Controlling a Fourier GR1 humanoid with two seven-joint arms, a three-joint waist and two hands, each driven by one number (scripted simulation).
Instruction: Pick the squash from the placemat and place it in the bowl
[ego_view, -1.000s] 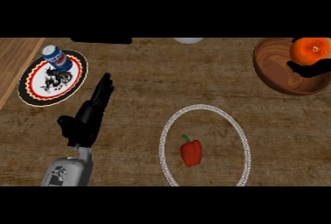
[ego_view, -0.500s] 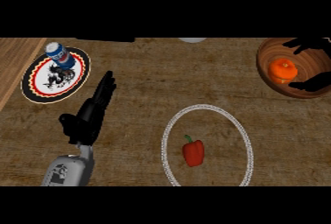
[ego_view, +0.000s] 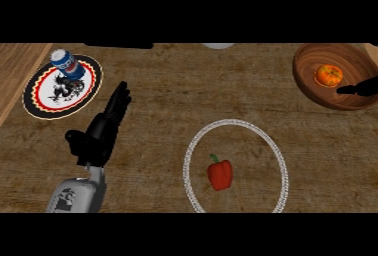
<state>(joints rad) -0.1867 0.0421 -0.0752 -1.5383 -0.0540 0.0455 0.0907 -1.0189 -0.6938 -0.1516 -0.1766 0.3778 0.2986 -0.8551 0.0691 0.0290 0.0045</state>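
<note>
Inside the bowl (ego_view: 319, 102) sat the squash (ego_view: 329, 75), roundish and orange, so no real long axis to speak of. Just right of it, the right hand (ego_view: 359, 89) poked in over the bowl's right rim, close beside the squash but not on it; couldn't tell how its fingers were set. Left hand (ego_view: 103, 130) was way off left of the bowl, fingers straight, holding nothing. Looked basically done, judging by that.

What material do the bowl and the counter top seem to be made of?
The bowl looks like turned wood with a smooth, slightly glossy finish: reddish brown with darker grain bands along its wall. The counter top looks like rough, matte wood, judging by its streaky brown grain, though it may be only a printed surface.
</note>
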